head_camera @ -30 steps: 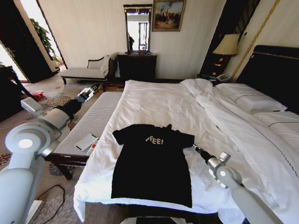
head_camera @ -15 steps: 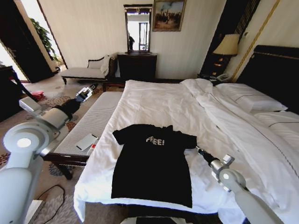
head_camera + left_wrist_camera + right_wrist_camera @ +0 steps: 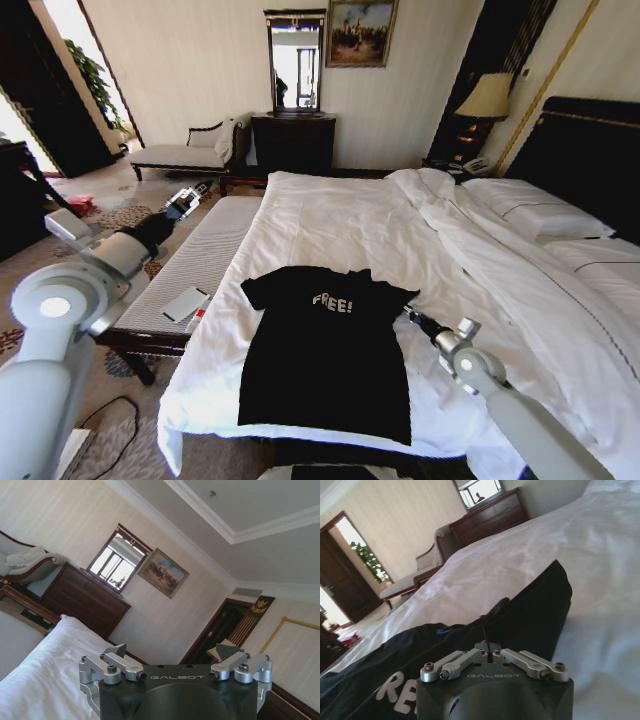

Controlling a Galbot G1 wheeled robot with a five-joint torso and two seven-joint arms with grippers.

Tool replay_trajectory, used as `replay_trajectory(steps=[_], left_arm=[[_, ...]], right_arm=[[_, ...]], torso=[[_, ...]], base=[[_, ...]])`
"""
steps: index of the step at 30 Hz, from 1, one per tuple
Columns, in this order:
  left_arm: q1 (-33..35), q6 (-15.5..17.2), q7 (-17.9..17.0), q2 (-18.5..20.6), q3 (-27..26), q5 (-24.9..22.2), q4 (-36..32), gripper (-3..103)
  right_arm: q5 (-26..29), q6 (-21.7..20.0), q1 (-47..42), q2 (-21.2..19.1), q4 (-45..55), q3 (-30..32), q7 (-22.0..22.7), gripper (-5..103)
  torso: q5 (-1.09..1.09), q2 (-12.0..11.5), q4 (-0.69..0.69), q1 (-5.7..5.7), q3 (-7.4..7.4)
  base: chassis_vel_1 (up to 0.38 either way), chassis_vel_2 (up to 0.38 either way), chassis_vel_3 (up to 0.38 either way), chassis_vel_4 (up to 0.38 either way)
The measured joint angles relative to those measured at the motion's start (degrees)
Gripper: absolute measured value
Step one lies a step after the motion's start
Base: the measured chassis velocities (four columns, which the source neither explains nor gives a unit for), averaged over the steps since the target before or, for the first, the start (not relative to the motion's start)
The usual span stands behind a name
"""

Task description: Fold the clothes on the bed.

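Note:
The clothes are one black T-shirt (image 3: 325, 360) with white "FREE" lettering, spread flat and chest-up near the foot of the bed (image 3: 330, 220). My right gripper (image 3: 408, 316) sits low on the white sheet at the edge of the shirt's right sleeve. In the right wrist view its fingers (image 3: 487, 647) are drawn together, with the black sleeve fabric (image 3: 530, 615) bunched up right at their tips. My left gripper (image 3: 190, 196) hangs open in the air over the striped bench, well away from the shirt. The left wrist view shows its fingers (image 3: 120, 654) spread wide with nothing between them.
The striped bench (image 3: 200, 260) runs along the bed's left side and carries a white booklet (image 3: 185, 303). A rumpled duvet (image 3: 480, 250) and pillows (image 3: 540, 215) lie to the right. Chaise (image 3: 185, 150), dark dresser (image 3: 292, 140) and lamp (image 3: 487, 97) stand by the far wall.
My right gripper drew back to the right half a second ago and has now moved left, in at the sleeve edge. The sleeve tip has lifted slightly. The left arm has barely moved.

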Motion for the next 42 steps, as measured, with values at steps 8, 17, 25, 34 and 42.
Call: replay_trajectory(steps=[8,17,25,34,42], left_arm=[[0.34,0.05,-0.08,0.17,0.12,0.58,0.09,100],[0.70,0.28,-0.11,0.06,0.48,1.57,1.61,100],[0.63,1.59,-0.69,-1.66,5.54,5.53,6.61,100],[-2.25,5.23,-2.00,-6.98,15.28,6.69,19.36,100],[-4.59,6.05,2.32,-11.10,22.08,15.33,35.81,100]], right_arm=[[-4.34,2.03,8.13,0.86,-3.26,-13.53,-2.56,0],[-7.14,3.64,12.33,3.54,-8.76,-19.35,-3.08,6],[-8.77,7.28,7.92,1.97,-5.36,-14.89,-9.08,32],[-6.19,9.73,3.26,0.19,0.93,-3.99,-9.33,70],[-6.45,8.09,3.15,1.46,-0.55,1.43,-6.13,96]], torso=[[0.00,0.00,-0.01,0.00,0.00],[0.00,0.00,-0.01,0.00,0.00],[0.01,0.00,-0.02,0.00,0.00],[0.02,0.00,-0.01,-0.01,-0.01],[0.00,0.00,-0.01,0.00,0.00]], base=[[0.000,0.000,0.000,0.000],[0.000,0.000,0.000,0.000],[0.000,0.000,0.000,0.000],[0.000,0.000,0.000,0.000],[0.000,0.000,0.000,0.000]])
